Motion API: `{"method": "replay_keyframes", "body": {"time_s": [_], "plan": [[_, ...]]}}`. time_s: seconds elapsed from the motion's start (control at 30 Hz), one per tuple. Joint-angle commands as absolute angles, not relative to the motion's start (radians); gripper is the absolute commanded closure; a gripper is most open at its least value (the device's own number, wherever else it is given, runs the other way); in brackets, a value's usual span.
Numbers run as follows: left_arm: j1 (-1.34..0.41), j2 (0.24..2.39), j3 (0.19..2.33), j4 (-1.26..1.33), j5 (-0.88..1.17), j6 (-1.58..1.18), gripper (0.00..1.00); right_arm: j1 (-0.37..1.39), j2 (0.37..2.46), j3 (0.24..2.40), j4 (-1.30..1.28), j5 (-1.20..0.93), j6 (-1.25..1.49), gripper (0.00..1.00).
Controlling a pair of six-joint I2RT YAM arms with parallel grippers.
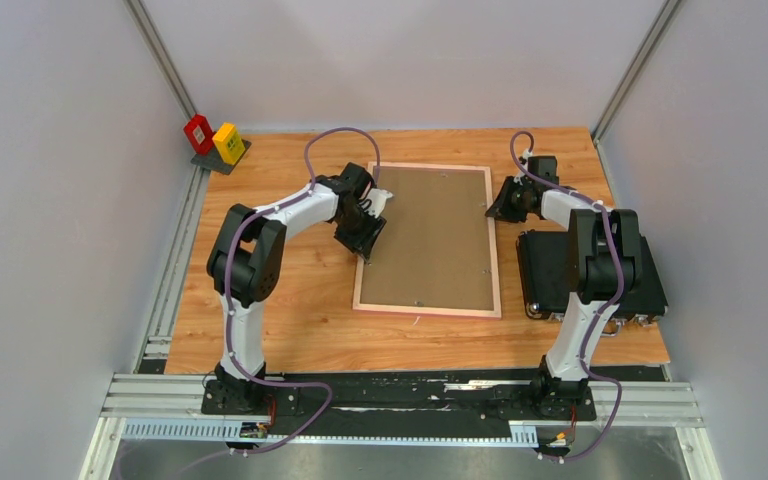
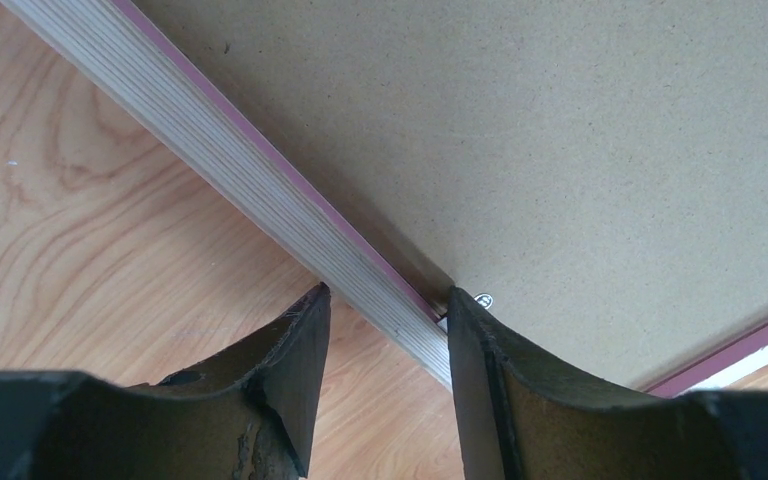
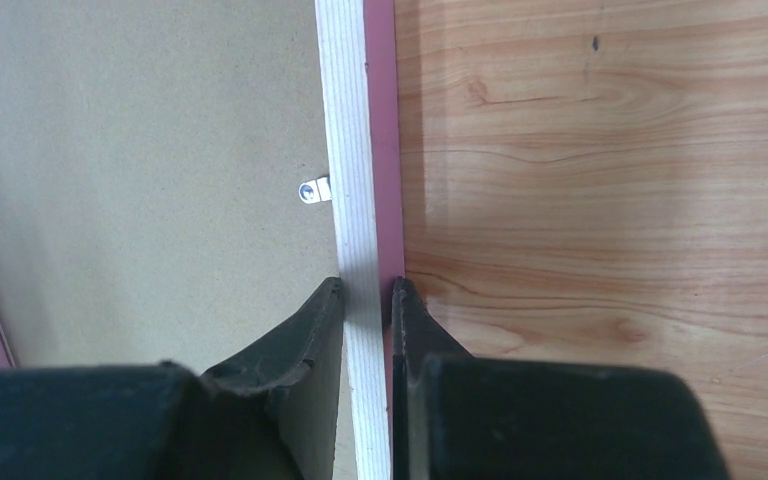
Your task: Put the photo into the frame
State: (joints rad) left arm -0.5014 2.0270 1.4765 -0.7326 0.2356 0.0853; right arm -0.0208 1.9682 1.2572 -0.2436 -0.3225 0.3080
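Note:
The frame lies back-up on the wooden table, its plain brown backing board facing me. The photo is hidden. My left gripper is at the frame's left rail, open. In the left wrist view its fingertips straddle the pale rail; one finger rests by a small metal tab, the other stands off over bare table. My right gripper is at the right rail near the far end. In the right wrist view it is shut on the rail, one finger on each side.
A black case lies on the table to the right of the frame, beside the right arm. Red and yellow blocks stand at the back left corner. Another metal tab sits on the backing board just ahead of the right fingers.

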Motion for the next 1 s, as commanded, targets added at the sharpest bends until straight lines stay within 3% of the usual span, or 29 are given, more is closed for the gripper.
{"method": "replay_keyframes", "body": {"time_s": [0.0, 0.33, 0.7, 0.97], "plan": [[-0.517, 1.995, 1.44, -0.825, 0.241, 0.118, 0.44, -0.028, 1.951, 1.258, -0.253, -0.295, 0.304, 1.0], [-0.517, 1.988, 1.452, -0.824, 0.223, 0.119, 0.42, -0.028, 1.953, 1.258, -0.254, -0.291, 0.302, 1.0], [-0.502, 1.953, 1.542, -0.825, 0.173, 0.093, 0.18, -0.028, 1.952, 1.256, -0.255, -0.297, 0.295, 1.0], [-0.42, 1.952, 1.654, -0.849, 0.228, 0.047, 0.16, -0.028, 1.944, 1.25, -0.255, -0.299, 0.283, 1.0]]}}
